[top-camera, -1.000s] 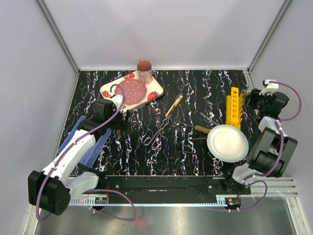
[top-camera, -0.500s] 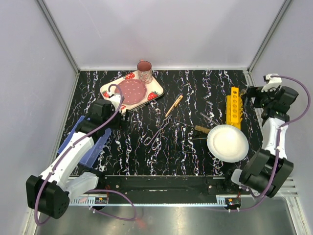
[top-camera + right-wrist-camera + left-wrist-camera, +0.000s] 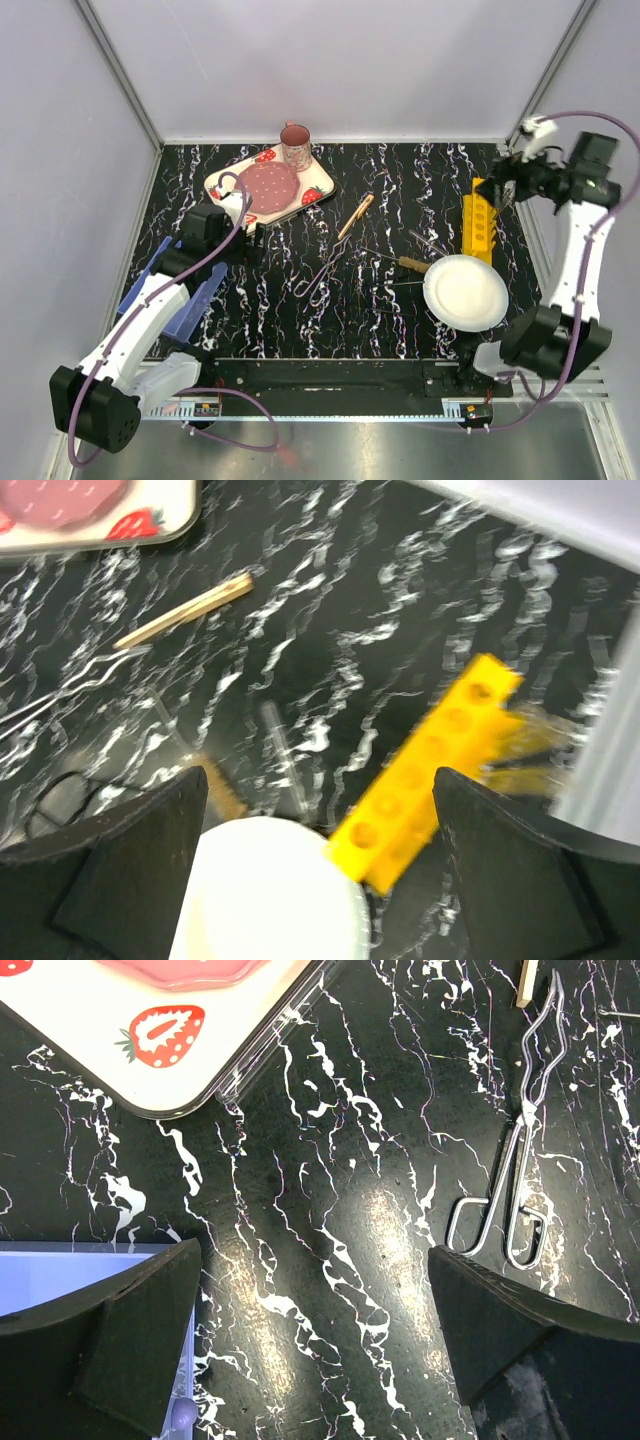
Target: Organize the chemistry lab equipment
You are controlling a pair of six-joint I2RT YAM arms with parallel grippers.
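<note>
A bent metal wire tong (image 3: pixel 325 270) lies mid-table, and the left wrist view shows it at the upper right (image 3: pixel 520 1160). A thin wooden stick (image 3: pixel 355 215) (image 3: pixel 185 610) lies just behind it. A wooden-handled brush (image 3: pixel 410 264) and a clear test tube (image 3: pixel 425 240) (image 3: pixel 285 755) rest by the white plate. My left gripper (image 3: pixel 255 240) (image 3: pixel 312 1295) hovers open over bare tabletop, left of the tong. My right gripper (image 3: pixel 500 188) (image 3: pixel 320 820) is raised over the yellow rack (image 3: pixel 478 220) (image 3: pixel 430 770), open and empty.
A strawberry-patterned tray (image 3: pixel 300 200) (image 3: pixel 150 1050) with a pink mug (image 3: pixel 295 145) sits at the back left. The round white plate (image 3: pixel 465 292) (image 3: pixel 270 890) lies front right, touching the rack's near end. A blue bin (image 3: pixel 170 290) (image 3: pixel 60 1270) stands at the left edge.
My right gripper opened wide, then lifted and swung up and back from beside the yellow rack. The left arm barely shifted.
</note>
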